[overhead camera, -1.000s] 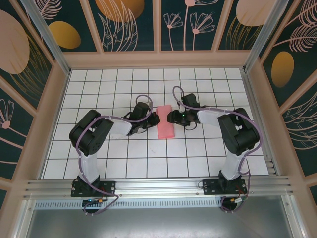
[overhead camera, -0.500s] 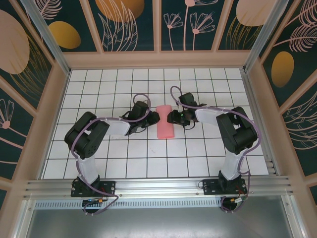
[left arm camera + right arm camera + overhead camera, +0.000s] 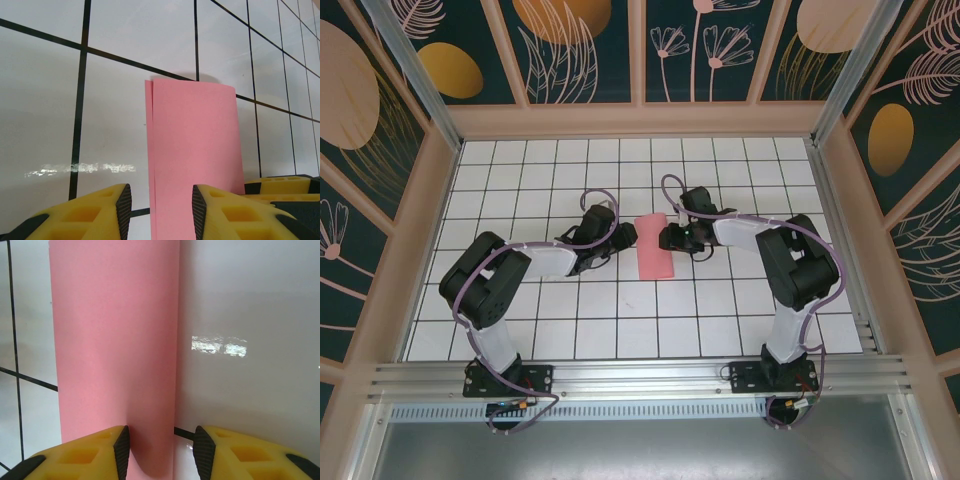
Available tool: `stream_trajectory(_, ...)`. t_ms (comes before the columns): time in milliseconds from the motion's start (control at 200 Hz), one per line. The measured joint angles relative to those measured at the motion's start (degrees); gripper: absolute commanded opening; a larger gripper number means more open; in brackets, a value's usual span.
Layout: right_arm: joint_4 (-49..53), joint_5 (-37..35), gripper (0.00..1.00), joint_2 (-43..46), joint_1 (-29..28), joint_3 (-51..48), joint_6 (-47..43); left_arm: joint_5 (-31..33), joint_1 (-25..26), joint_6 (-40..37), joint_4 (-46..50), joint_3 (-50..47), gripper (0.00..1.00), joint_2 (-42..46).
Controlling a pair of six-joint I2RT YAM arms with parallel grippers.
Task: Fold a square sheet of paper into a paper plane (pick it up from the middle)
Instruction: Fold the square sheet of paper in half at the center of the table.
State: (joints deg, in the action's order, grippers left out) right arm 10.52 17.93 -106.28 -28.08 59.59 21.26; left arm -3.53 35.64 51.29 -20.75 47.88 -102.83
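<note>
salmon-pink paper (image 3: pixel 654 247), folded into a strip, flat on gridded table (image 3: pixel 620 320)

Salmon-pink paper (image 3: pixel 655 246), plain, not a mark on it. The bench (image 3: pixel 620 310) is glossy white, ruled with a black grid. The left end effector (image 3: pixel 161 212) and the right end effector (image 3: pixel 161 455) are both bright yellow with black inner pads. The arms are black and white, with purple cables (image 3: pixel 595 194). The walls (image 3: pixel 580 50) are dark teal, with gold ovals and peach leaf-and-flower outlines.
</note>
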Motion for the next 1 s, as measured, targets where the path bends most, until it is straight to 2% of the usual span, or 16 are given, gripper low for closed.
stream_trajectory(435,2.6,-0.2,0.44,-1.1,0.0,2.0,-1.4,-0.1,0.0,0.0,-1.4,-0.4,0.39,0.0)
stream_trajectory(1001,4.8,-0.3,0.47,-2.3,-0.2,3.7,-1.4,-4.1,0.0,0.9,-4.9,-0.4,0.39,-0.3)
